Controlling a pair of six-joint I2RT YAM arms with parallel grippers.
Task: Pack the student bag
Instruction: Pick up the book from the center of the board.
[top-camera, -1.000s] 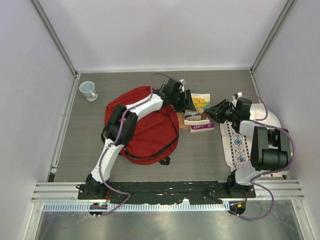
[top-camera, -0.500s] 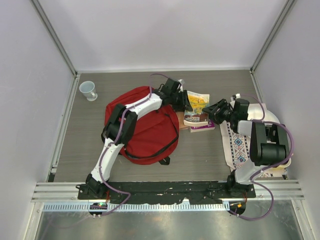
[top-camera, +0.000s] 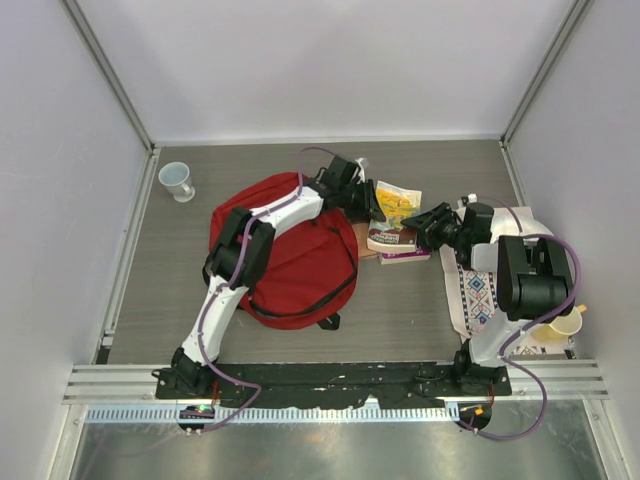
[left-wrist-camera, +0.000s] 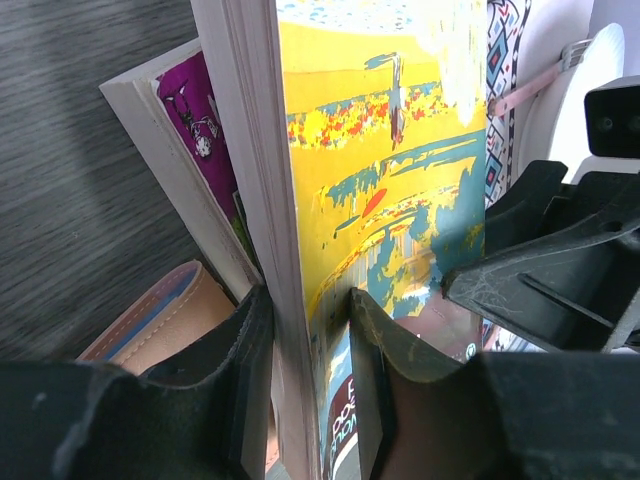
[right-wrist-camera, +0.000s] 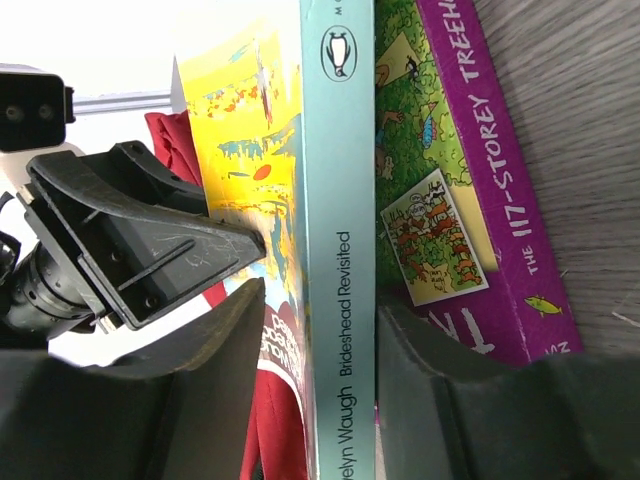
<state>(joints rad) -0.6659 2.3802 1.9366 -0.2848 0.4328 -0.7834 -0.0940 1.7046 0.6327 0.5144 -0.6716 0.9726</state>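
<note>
The left gripper (left-wrist-camera: 308, 310) clamps the book's (left-wrist-camera: 380, 150) page edge. The right gripper (right-wrist-camera: 320, 300) straddles its spine, grip unclear. The bag (top-camera: 300, 265) lies just left.

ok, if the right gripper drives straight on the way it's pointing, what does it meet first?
The Brideshead Revisited paperback, which is between the right gripper's open fingers. Just beyond, the left gripper clamps the same book from the opposite side; how close is unclear.

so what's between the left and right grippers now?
The yellow paperback, cover up: the left gripper is shut on its page edge, and the right gripper straddles its spine. Both wrist views show it.
</note>
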